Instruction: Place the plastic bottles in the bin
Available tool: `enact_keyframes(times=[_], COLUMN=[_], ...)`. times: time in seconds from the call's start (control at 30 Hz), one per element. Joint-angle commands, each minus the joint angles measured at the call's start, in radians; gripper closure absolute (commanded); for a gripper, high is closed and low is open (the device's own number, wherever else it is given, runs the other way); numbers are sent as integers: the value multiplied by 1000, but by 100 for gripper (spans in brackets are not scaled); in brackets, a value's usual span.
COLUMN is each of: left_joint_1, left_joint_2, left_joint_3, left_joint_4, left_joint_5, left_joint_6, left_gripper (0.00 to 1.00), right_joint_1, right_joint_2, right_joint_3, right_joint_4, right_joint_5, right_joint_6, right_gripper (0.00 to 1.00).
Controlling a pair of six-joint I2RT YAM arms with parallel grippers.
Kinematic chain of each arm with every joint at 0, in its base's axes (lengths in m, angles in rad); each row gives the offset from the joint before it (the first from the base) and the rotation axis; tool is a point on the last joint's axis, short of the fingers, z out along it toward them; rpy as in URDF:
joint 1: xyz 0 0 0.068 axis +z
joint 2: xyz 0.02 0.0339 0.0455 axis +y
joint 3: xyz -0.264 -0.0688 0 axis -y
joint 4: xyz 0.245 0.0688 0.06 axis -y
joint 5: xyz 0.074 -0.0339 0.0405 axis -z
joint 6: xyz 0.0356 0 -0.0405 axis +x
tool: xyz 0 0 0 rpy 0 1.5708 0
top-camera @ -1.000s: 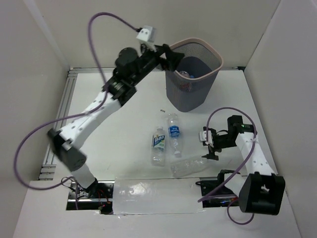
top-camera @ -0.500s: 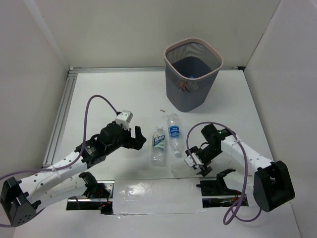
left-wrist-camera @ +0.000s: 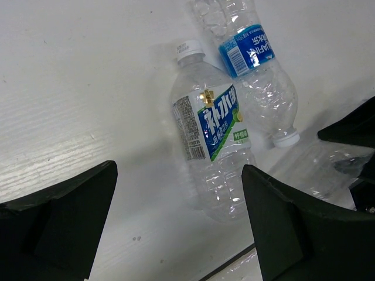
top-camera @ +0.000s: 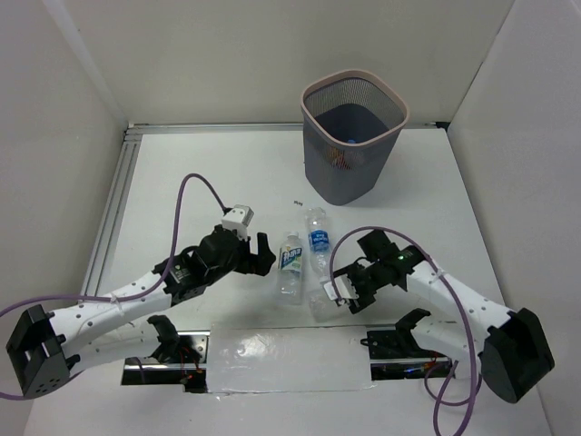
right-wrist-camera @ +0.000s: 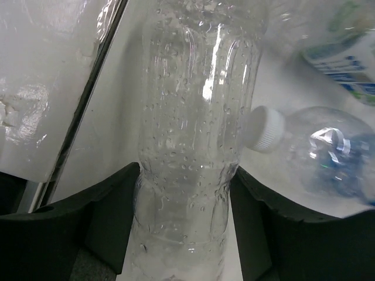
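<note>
The white table (top-camera: 182,182) carries the bin (top-camera: 345,177) upright at its far side, right of centre, just beyond the three bottles lying on their sides near the arms' edge. The left gripper (top-camera: 263,254) hangs low over the table just left of those bottles, its fingers spread wide and holding nothing. The right gripper (top-camera: 338,295) is down at the nearest of them, the unlabelled bottle (right-wrist-camera: 193,117), with one finger set against each side of its clear body. The green-and-white-labelled bottle (top-camera: 290,265) lies between the two grippers, its white cap towards the bin. The blue-labelled bottle (top-camera: 318,241) lies just to its right, its white cap just beside the unlabelled bottle.
</note>
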Motion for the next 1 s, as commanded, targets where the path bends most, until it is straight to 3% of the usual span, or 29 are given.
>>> enact_keyframes(times=[0.0,0.2,0.37,0.5,0.57,0.7,0.87,0.97], left_joint_1=[-12,-12,-12,-12,-12,-32,-55,-74], left_joint_2=[8,-44,-47,4,30,114,197,232], left_joint_3=[3,-22,-45,-45,-45,6,52,64], left_joint_4=[87,122,169,207,216,207,219,245], left_joint_5=[-18,-38,23,93,104,113,123,100], left_joint_6=[8,54,84,74,74,63,54,44], left_gripper=[0,0,0,0,0,0,0,0], right_joint_1=[-28,-28,-37,-37,-62,-131,-198,-276], right_joint_2=[-115,-142,-82,54,159,294,467,541], right_joint_3=[169,436,631,797,898,1045,1187,1187], right_joint_4=[-58,-7,241,465,557,642,651,675], right_joint_5=[-76,-94,-3,200,281,298,341,301], right_joint_6=[74,295,509,725,755,822,855,899], right_gripper=[62,65,70,68,67,67,56,41])
